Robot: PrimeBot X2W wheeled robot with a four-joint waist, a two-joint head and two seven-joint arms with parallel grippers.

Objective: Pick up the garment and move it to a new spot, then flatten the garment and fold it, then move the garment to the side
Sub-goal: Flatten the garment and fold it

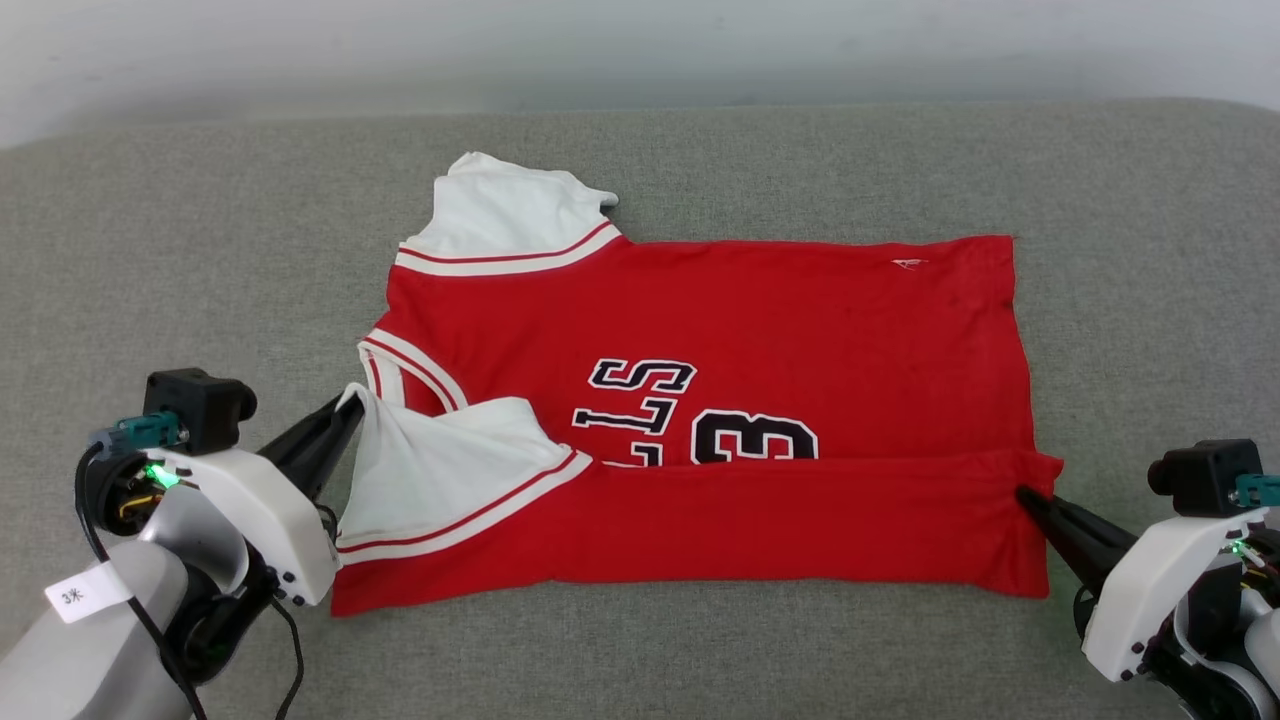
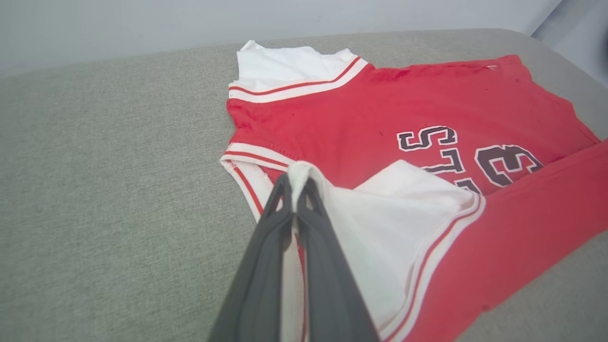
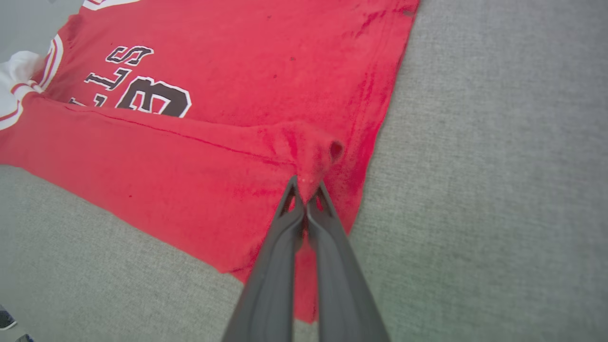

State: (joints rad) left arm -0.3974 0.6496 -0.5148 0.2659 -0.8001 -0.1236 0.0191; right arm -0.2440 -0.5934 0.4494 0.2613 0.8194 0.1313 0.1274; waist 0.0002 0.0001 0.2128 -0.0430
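Observation:
The garment (image 1: 720, 320), a red jersey with white sleeves and a black "3", lies sideways on the grey cushion, collar to the left and hem to the right. Its near long edge is folded up over the lettering. My left gripper (image 1: 350, 405) is shut on the near white sleeve (image 2: 380, 223), pinching cloth at its tip (image 2: 298, 183). My right gripper (image 1: 1025, 495) is shut on the folded red hem corner (image 3: 308, 156), holding a bunched peak of cloth. The far sleeve (image 1: 505, 215) lies flat at the top left.
The grey fabric cushion (image 1: 200, 250) spreads wide around the garment, with bare room at left, right and front. A pale wall (image 1: 640, 50) runs behind its far edge.

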